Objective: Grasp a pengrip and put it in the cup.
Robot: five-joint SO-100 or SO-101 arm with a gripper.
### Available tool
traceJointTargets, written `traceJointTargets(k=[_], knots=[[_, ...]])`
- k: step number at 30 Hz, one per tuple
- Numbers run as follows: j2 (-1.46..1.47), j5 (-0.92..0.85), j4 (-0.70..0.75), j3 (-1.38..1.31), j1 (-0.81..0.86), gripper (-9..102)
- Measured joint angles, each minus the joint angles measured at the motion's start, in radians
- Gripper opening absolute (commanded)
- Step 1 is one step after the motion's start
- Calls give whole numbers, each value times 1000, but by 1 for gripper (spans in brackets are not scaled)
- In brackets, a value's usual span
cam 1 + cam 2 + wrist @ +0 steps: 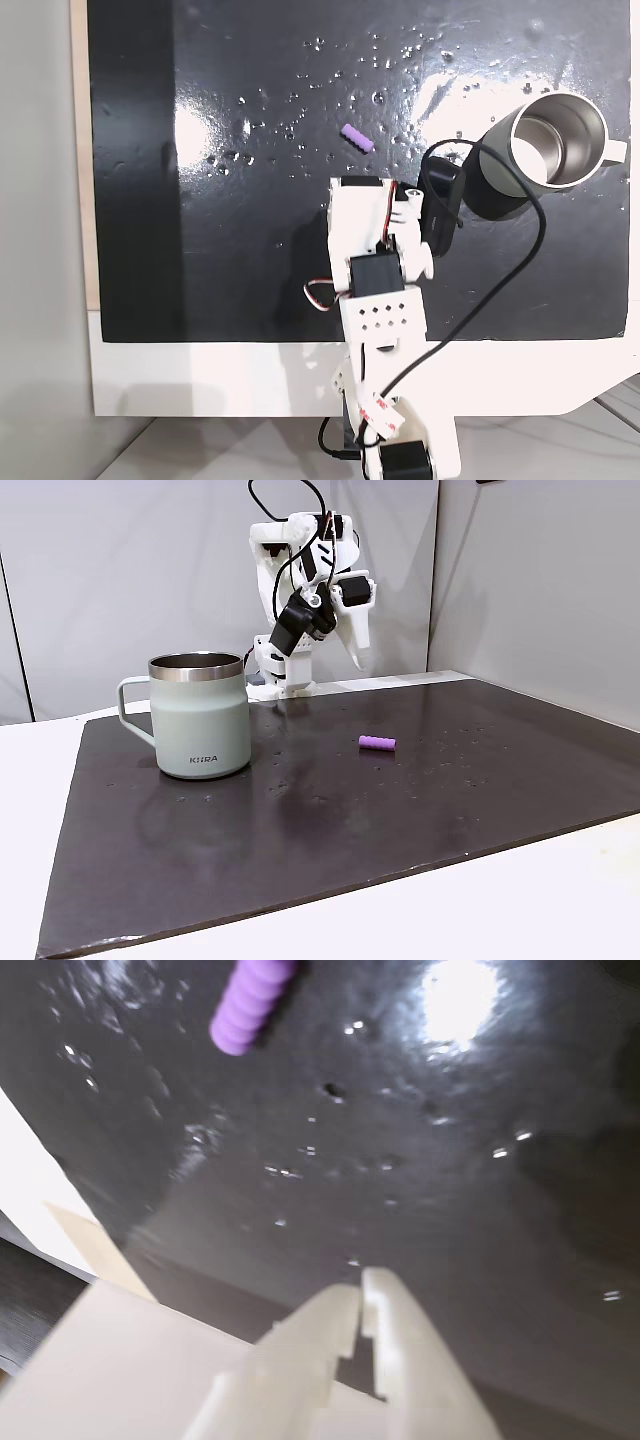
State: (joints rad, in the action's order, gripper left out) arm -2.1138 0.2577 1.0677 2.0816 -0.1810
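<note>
The cup (199, 720) bears small lettering that looks like "KHRA".

The white arm (305, 590) stands folded high over its base, elbow up and forearm angled downward. In the wrist view its gripper (360, 1290) points at the surface with the two pale fingertips (385, 1305) pressed together, holding nothing.

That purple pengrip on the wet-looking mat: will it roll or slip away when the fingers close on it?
Probably yes. The pengrip is a small cylinder lying on its side, so a nudge across its length could roll it. The glossy black mat carries droplets, so it may slide. Its ribs should help the grasp; it looks like soft rubber.
</note>
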Motion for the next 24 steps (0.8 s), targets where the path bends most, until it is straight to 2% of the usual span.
traceJointTargets(k=[7,12,15,24], knots=[[397,252,160,-373,-2,0],[601,371,268,-572,-3,7],[676,402,318,-635,-3,15],[891,411,407,-856,12,22]])
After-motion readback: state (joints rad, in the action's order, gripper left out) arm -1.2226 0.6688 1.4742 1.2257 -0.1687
